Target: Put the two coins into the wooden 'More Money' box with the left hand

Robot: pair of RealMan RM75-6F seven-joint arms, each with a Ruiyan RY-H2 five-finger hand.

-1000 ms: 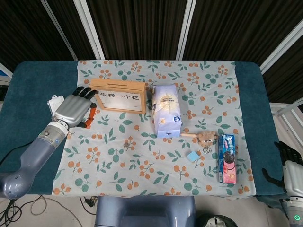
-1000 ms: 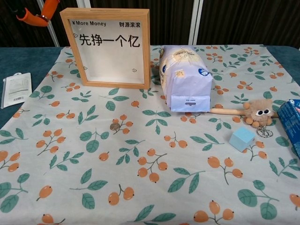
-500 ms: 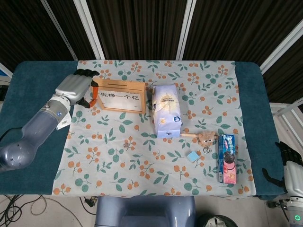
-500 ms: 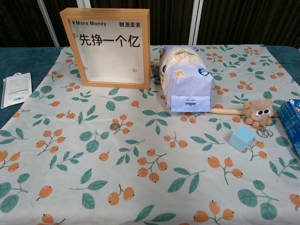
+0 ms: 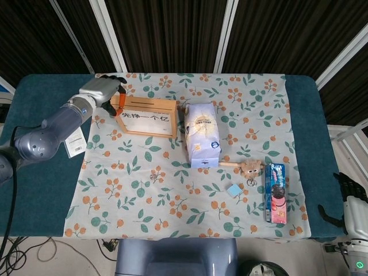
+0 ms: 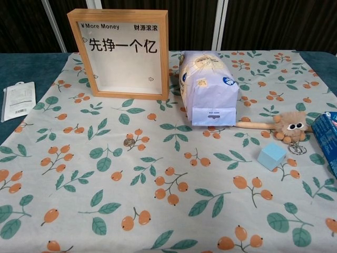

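Observation:
The wooden 'More Money' box (image 5: 144, 115) (image 6: 124, 52) stands upright at the back left of the floral cloth. My left hand (image 5: 102, 90) hovers at the box's top left corner, with its orange fingertips (image 5: 118, 106) close to the top edge. Whether it holds a coin is hidden. The chest view does not show this hand. One coin (image 5: 154, 172) (image 6: 129, 142) lies on the cloth in front of the box. My right hand (image 5: 349, 198) hangs off the table's right front corner, holding nothing.
A white and blue bag (image 5: 202, 135) (image 6: 208, 87) stands right of the box. A plush key ring (image 5: 251, 168), a blue cube (image 5: 234, 190) and a cookie pack (image 5: 276, 192) lie at the right. A white packet (image 5: 75, 141) (image 6: 17, 100) lies at the left.
My left hand has risen and swung back from beside the box's left front to its top left corner. It has left the chest view. The coin on the cloth has not moved.

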